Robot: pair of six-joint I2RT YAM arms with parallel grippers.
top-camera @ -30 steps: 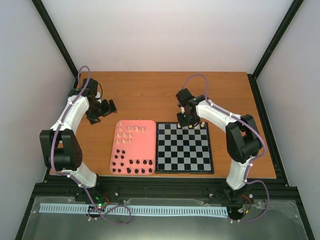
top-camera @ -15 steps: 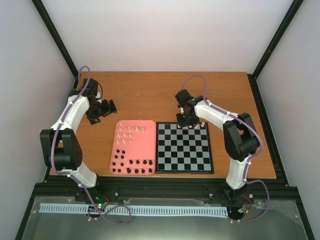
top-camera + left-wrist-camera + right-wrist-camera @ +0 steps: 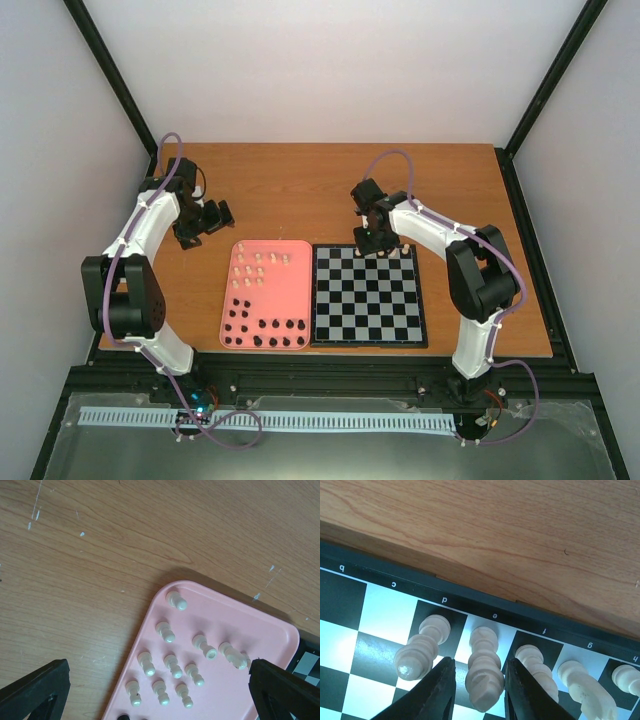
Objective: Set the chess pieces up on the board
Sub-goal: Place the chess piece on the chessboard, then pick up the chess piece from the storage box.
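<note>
The board [image 3: 366, 300] lies right of centre, with several cream chess pieces along its far row. In the right wrist view one tall cream piece [image 3: 484, 667] stands upright on the pale e square. My right gripper [image 3: 479, 680] is open around it, with a small gap on each side. More cream pieces stand on d [image 3: 422, 647], f [image 3: 536, 667], g [image 3: 585, 685] and h [image 3: 626, 677]. My left gripper [image 3: 159, 695] hangs wide open and empty above bare wood beside the pink tray [image 3: 250, 630], where several cream pieces [image 3: 172, 665] stand.
The pink tray [image 3: 285, 290] touches the board's left edge; cream pieces [image 3: 248, 270] fill its far part and black pieces [image 3: 262, 332] its near part. The left gripper [image 3: 222, 213] sits over bare wood beyond the tray. A corner of the board [image 3: 310, 662] shows past the tray.
The right arm has stayed nearly still over the far row. Its fingers have parted from the cream piece on e, which now stands free. The left arm has not moved.
</note>
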